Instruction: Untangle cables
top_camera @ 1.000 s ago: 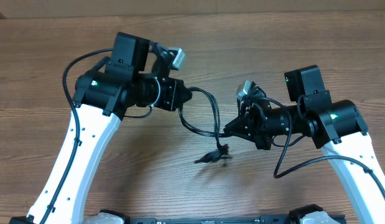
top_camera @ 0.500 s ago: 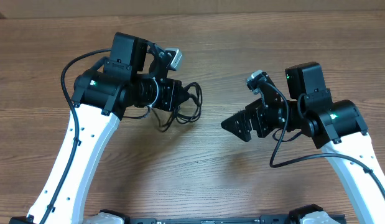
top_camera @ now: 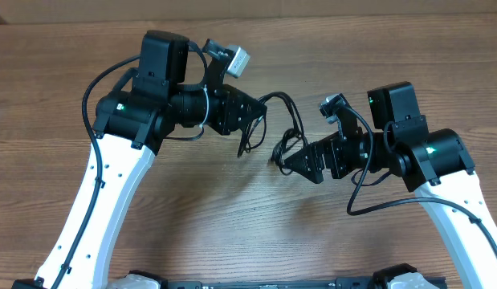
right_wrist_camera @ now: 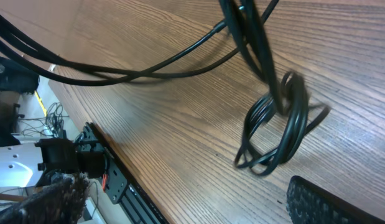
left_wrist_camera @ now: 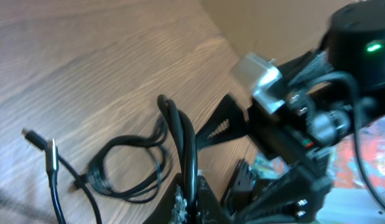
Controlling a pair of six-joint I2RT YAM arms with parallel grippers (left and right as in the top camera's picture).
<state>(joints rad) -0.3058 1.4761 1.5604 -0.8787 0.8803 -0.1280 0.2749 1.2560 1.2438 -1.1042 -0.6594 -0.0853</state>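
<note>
**Left pinch holds the cords up**

Our left gripper [top_camera: 250,112] is clamped tight on the cables [left_wrist_camera: 183,140], which arch toward the right gripper [top_camera: 300,160] (jaws spread wide, gripping nothing). We see a small coil dangling over the wooden table [top_camera: 232,217], perhaps touching it.

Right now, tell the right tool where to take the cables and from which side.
Take the cables at the small coil hanging from the shut left tool. Bring the open right tool in from its own side, below: the strands bunch there, but spread apart higher up.
</note>
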